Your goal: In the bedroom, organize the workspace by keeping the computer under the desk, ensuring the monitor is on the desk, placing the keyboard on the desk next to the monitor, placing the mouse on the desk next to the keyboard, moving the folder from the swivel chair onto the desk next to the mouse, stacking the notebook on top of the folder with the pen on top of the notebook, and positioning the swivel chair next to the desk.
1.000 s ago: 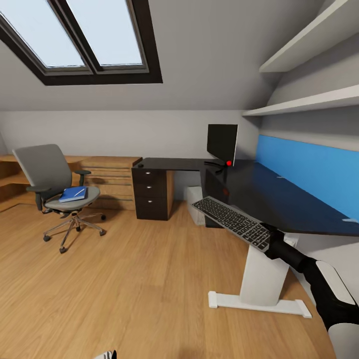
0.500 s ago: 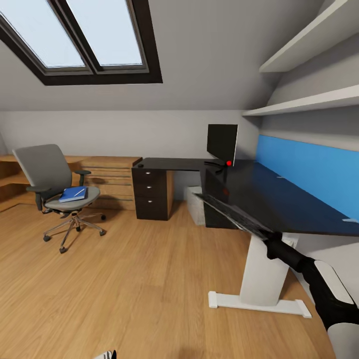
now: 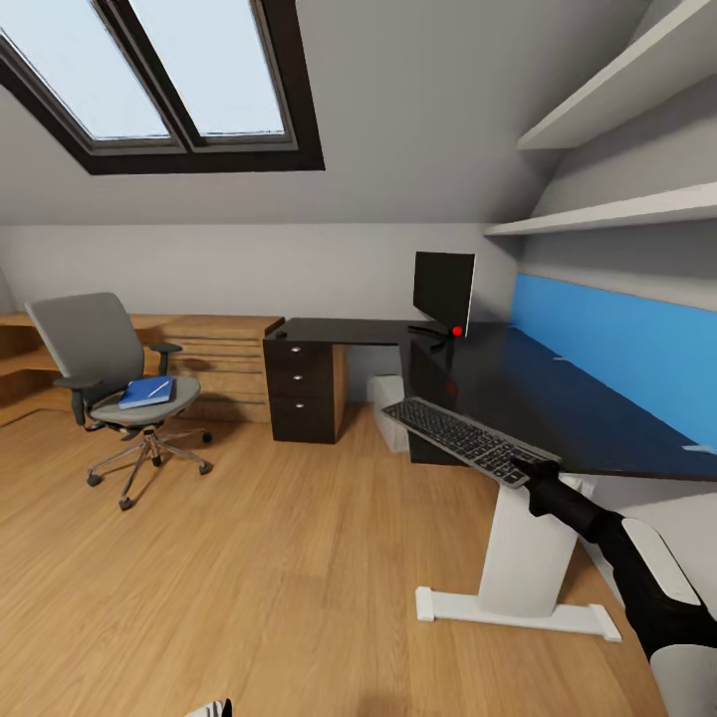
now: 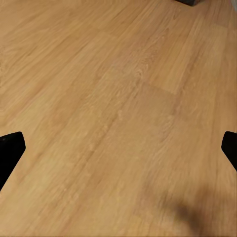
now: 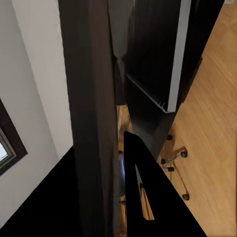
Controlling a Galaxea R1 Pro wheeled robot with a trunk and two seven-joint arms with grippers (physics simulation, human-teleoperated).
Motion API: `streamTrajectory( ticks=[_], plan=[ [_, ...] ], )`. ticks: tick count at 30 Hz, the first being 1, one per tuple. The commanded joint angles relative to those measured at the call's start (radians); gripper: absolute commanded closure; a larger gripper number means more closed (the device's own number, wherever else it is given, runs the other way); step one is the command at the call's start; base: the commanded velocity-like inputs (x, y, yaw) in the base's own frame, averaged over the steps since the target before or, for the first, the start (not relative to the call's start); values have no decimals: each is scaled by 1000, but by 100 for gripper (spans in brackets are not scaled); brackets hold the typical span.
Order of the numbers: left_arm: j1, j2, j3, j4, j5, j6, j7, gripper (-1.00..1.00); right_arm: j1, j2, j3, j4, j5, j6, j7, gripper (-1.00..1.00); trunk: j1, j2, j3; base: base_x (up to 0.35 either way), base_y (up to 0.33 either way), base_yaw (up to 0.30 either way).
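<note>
The keyboard (image 3: 468,441) is held clamped at its near end in the right pincer (image 3: 533,476), keys turned upward, its far end reaching out past the pincer over the wood floor (image 3: 249,558) and along the front edge of the desk (image 3: 558,398). Beyond the pincer, at the desk's far corner, the monitor (image 3: 444,284) is seen upright on the glossy black top. Below the desk, ahead of the pincer, a corner of the pale computer (image 3: 390,395) is visible beside the black drawer unit (image 3: 301,388). Well away to the pincer's left, the swivel chair (image 3: 112,383) is seen apart from the desk, with the blue folder (image 3: 146,391) lying on its seat. The left pincer (image 4: 118,148) is seen with its dark fingertips (image 4: 10,150) spread wide apart over bare floor planks.
</note>
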Motion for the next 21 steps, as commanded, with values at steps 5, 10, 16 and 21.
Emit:
streamTrajectory(
  ticks=[5, 10, 16, 21],
  plan=[
    [0, 1, -3, -1, 11, -7, 5, -100, -1, 4, 32, -28, -11, 0, -8, 100, -19, 35, 15, 0, 0, 0],
    [0, 1, -3, -1, 11, -7, 6, -100, -1, 13, 44, -54, -11, 1, -5, 100, -39, 70, 31, 0, 0, 0],
    [0, 1, -2, -1, 10, -8, 10, -100, -1, 23, 46, -75, -9, 1, 9, 100, -62, 112, 49, 0, 0, 0],
    [0, 1, -7, -1, 10, -8, 51, -100, 0, 90, 52, -119, -4, 0, 64, 100, -81, 147, 65, 0, 0, 0]
  ],
)
